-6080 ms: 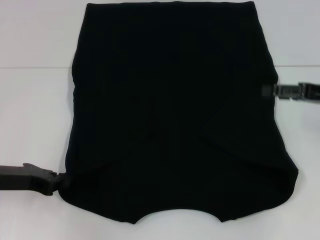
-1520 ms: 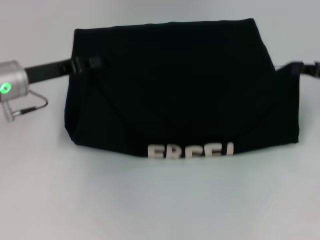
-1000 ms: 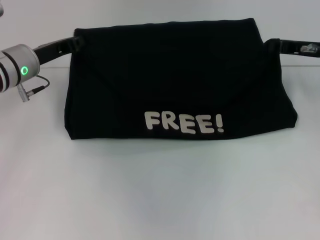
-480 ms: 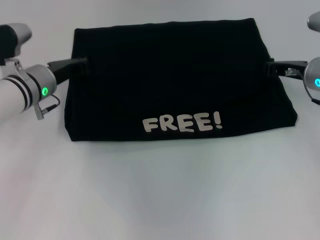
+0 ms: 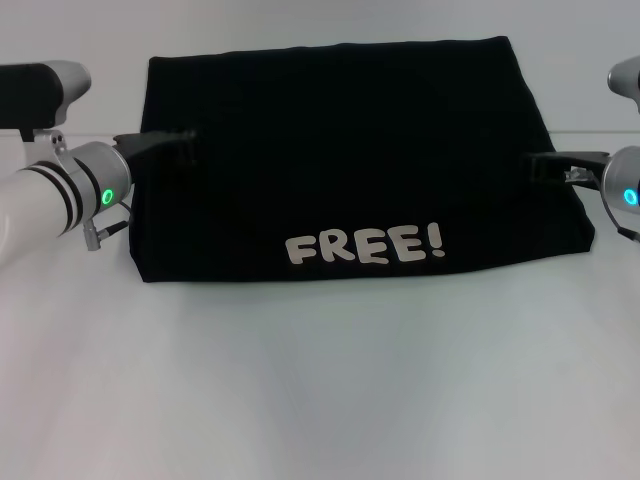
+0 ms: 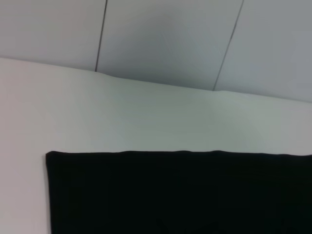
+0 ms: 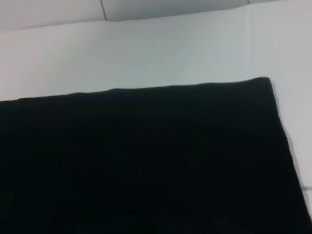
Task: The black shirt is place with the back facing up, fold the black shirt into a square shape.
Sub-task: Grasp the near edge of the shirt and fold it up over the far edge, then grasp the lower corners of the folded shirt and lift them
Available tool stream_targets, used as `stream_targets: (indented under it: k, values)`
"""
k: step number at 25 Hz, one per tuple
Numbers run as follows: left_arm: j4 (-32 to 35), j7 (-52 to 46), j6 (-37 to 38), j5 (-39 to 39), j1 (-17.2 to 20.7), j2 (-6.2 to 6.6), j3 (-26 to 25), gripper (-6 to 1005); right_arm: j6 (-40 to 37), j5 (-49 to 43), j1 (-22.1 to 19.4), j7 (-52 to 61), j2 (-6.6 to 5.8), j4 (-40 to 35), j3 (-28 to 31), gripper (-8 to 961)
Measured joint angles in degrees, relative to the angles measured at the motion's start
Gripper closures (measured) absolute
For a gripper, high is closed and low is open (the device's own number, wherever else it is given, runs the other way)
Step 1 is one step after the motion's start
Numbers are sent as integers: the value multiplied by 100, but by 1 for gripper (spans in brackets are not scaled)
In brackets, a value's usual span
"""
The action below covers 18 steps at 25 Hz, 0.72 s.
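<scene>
Black shirt (image 5: pixel 350 150) lay folded on white table (image 5: pixel 320 380), forming wide rectangle in far middle of head view, near edge turned up with pale "FREE!" lettering (image 5: pixel 366 246) showing (the only print visible). Left gripper (image 5: pixel 180 146) reached in at shirt's left edge, over fabric; right gripper (image 5: pixel 540 163) met right edge. Both pairs of fingers were nearly closed, but whether either was clamped on cloth could not be told. Wrist views showed only shirt's flat far edge against table.
</scene>
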Motion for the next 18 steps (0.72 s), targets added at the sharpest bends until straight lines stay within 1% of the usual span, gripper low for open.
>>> stream_targets:
  k: [2, 6, 10, 12, 14, 15, 18]
  values:
    - [8, 0, 7, 1, 7, -10, 29, 860, -23, 1, -44, -1, 20, -39, 1, 844]
    - [26, -30, 45, -14, 35, -26, 335, 857, -102, 3, -137, -2, 37, -151, 1, 766]
    - [153, -268, 254, 14, 42, -26, 462, 678, -367, 3, -275, 5, 134, -556, 1, 687]
    - [327, -505, 557, 20, 116, -26, 546, 589, -547, 2, -354, 32, 199, -810, 1, 588]
    - [567, -783, 930, 5, 230, -28, 632, 376, -714, 2, -416, 55, 243, -1028, 2, 489]
    - [751, -933, 1164, -3, 311, -32, 670, 370, -824, 3, -445, 67, 254, -1131, 11, 440]
    - [1278, -1279, 1926, -17, 561, -54, 687, 352, -1183, 13, -548, 219, 258, -1438, 38, 383]
